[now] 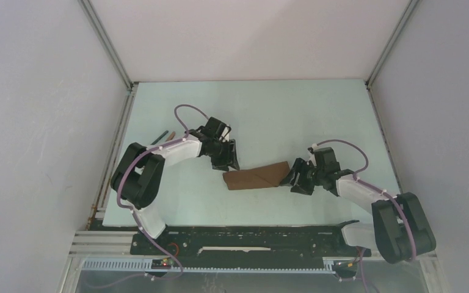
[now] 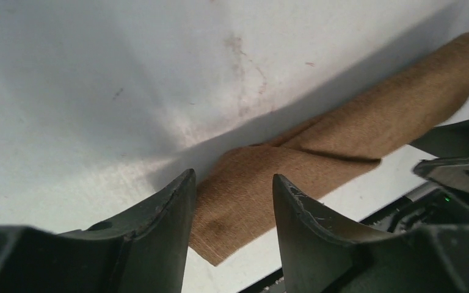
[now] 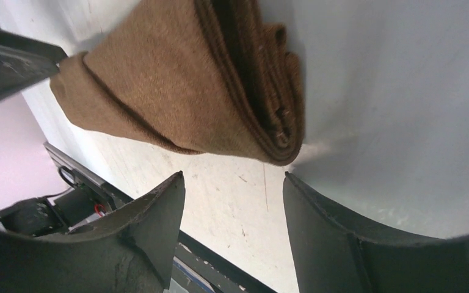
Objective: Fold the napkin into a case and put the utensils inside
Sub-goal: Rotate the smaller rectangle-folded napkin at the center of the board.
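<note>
Overhead view, 6 o'clock = arm bases

- Right gripper (image 1: 297, 178): nearest to the work, low over the table (image 1: 281, 116). Jaws stand apart with nothing between them. In its wrist view the layered end of the napkin (image 3: 189, 79) lies just past the tips, not touching them
- Napkin (image 1: 258, 177): a narrow folded strip lying flat at table centre. Long axis is close to 9–3, with the 3 o'clock end a shade farther. That end faces the right gripper
- Left gripper (image 1: 228, 160): at the strip's 9 o'clock end, on its 11 o'clock side. Jaws apart. Its wrist view shows the cloth corner under the gap, not pinched as far as I can tell
- Utensils (image 1: 167, 135): farthest, at 10 o'clock from the left gripper, side by side near the table's left edge, partly hidden by the left arm (image 1: 174, 151)
- Judgement: case about formed, utensils not yet in. The left arm is nearer them. Cannot tell whether the pocket mouth is at the 3 o'clock end. Only the left arm itself stands between strip and utensils
</note>
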Controlling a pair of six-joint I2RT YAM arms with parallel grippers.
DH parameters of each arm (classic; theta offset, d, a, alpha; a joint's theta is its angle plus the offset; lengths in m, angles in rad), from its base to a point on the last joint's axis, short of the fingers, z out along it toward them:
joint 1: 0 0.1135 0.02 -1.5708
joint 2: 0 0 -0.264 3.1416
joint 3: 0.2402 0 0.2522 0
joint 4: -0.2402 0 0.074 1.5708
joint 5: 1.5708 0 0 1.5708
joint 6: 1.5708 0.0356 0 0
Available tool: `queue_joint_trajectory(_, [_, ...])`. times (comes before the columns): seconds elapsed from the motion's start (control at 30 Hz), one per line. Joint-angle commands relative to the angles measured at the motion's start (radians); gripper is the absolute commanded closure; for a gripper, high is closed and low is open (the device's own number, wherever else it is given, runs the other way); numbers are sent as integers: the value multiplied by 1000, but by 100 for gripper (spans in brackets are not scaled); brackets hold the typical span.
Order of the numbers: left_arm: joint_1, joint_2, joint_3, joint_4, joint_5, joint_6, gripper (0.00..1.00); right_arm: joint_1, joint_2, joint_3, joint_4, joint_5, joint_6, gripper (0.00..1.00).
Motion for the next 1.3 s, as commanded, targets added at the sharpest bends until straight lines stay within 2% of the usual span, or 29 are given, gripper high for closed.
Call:
queue_joint_trajectory(0.0, [-23,-53,-49,68,-77,-18,45,-86,42,29,16,-29,-41,32])
queue_joint_trajectory(0.1, [-29,-183,-108,88,-184,-66,41,-117,29,51,-23,-21,-63,32])
queue_joint_trajectory(0.27, [-29,-356,-138,15,-349,-119,38,-119,-9,66,-81,17,-89,31])
queue_joint_trajectory(0.37, [-28,-406,-167,9,-326,-141,38,-119,-13,89,-111,47,-119,31])
queue_joint_trajectory(0.47, [-28,-398,-208,46,-226,-170,45,-120,22,132,-132,28,-138,32])
queue_joint_trajectory(0.57, [-28,-369,-244,83,-197,-188,54,-117,62,151,-128,-2,-145,33])
queue_joint_trajectory(0.77, [-28,-296,-285,173,-146,-203,51,-74,62,153,-160,48,-157,34])
queue_joint_trajectory(0.9, [-30,-213,-299,273,-65,-247,57,-69,28,153,-207,85,-141,34])
queue_joint_trajectory(1.0, [-44,-153,-326,414,31,-336,62,-67,-21,133,-263,147,-58,35])
queue_joint_trajectory(1.13, [-123,-143,-351,510,15,-434,64,-113,-223,-64,-84,86,138,30])
queue_joint_trajectory(1.27, [-218,-124,-367,609,11,-551,64,-193,-263,-91,-68,42,142,29])
